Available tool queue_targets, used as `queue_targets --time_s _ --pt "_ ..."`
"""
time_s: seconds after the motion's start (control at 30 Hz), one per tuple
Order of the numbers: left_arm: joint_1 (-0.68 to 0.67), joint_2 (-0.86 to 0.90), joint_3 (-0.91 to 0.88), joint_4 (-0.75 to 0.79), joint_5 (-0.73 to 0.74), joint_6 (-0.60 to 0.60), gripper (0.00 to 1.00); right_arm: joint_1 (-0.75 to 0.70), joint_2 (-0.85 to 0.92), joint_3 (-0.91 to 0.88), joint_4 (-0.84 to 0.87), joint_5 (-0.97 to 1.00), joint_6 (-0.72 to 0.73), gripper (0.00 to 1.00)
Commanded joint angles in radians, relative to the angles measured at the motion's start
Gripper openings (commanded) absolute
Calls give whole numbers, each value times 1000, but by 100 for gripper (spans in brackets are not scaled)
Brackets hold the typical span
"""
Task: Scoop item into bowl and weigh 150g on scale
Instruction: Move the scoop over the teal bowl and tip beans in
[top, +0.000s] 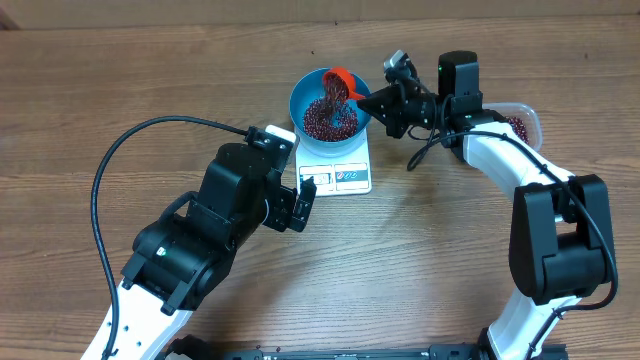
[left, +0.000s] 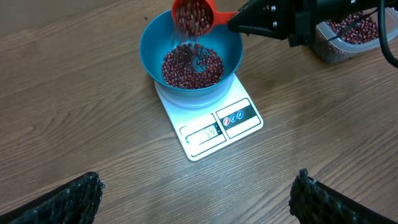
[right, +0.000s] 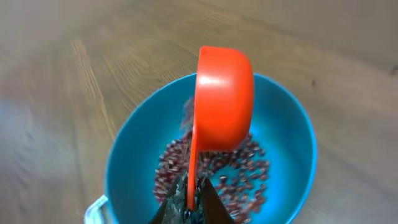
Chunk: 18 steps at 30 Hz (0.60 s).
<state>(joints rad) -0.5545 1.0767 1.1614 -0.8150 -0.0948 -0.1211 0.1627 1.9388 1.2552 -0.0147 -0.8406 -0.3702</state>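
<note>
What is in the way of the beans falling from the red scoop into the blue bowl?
Nothing I can see. The scoop is tipped right over the bowl, whose top is open, and beans are dropping straight inside.

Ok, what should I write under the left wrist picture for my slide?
A red scoop tips beans into the blue bowl sitting on the white scale.

scale (left: 210, 116) display digits blurred, no other text legible
</note>
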Motion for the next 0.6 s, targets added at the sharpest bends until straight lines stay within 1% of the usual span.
queue_targets --time_s 0.0,0.3,0.37,0.57 --pt "5 3 13 3 -13 -2 99 0 1 7 10 2 -243 4" --pt "5 3 12 3 -13 -2 99 0 1 7 11 3 -481 4" --pt "5 3 13 3 -13 -2 100 0 1 7 11 4 -504 4" --pt "5 3 13 3 -13 -2 99 0 1 7 34 40 -502 4"
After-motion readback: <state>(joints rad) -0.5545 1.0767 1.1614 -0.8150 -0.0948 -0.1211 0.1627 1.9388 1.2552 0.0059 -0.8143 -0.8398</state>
